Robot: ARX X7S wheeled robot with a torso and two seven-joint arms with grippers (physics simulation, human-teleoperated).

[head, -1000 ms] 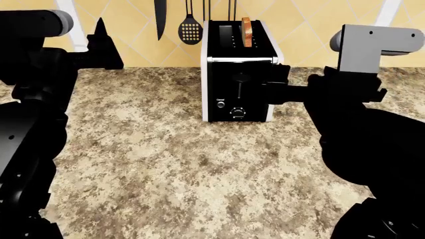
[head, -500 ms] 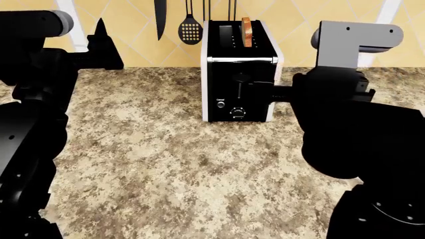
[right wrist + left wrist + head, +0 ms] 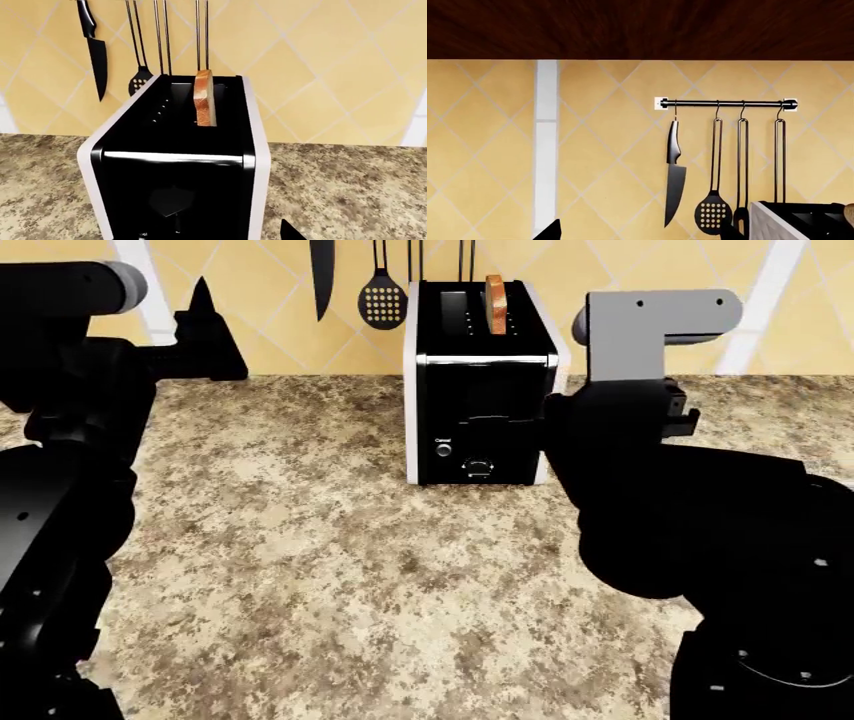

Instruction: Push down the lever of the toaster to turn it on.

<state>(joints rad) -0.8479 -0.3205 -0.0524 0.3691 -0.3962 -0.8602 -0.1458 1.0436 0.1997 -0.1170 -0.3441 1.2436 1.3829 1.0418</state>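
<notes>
The toaster (image 3: 481, 350) stands at the back of the granite counter, with white-silver sides and a black front panel. It also fills the right wrist view (image 3: 177, 150). The lever (image 3: 171, 200) is a small black tab on the panel, seen in the right wrist view. In the head view my right gripper (image 3: 514, 422) reaches across the front panel from the right and hides the lever. One of its fingertips (image 3: 290, 234) shows beside the toaster's right edge; the other is lost against the black panel. My left gripper (image 3: 200, 330) is open and empty, raised at the far left.
A slice of toast (image 3: 495, 302) stands in the right slot. A knife (image 3: 675, 175), a slotted spatula (image 3: 714, 212) and other utensils hang from a wall rail (image 3: 724, 103) behind the toaster. A small button (image 3: 443, 450) and a round dial (image 3: 478, 466) sit low on the panel.
My right arm has moved left, from beside the toaster to in front of its panel, and the gripper now covers the lever area. The left arm has not moved.
</notes>
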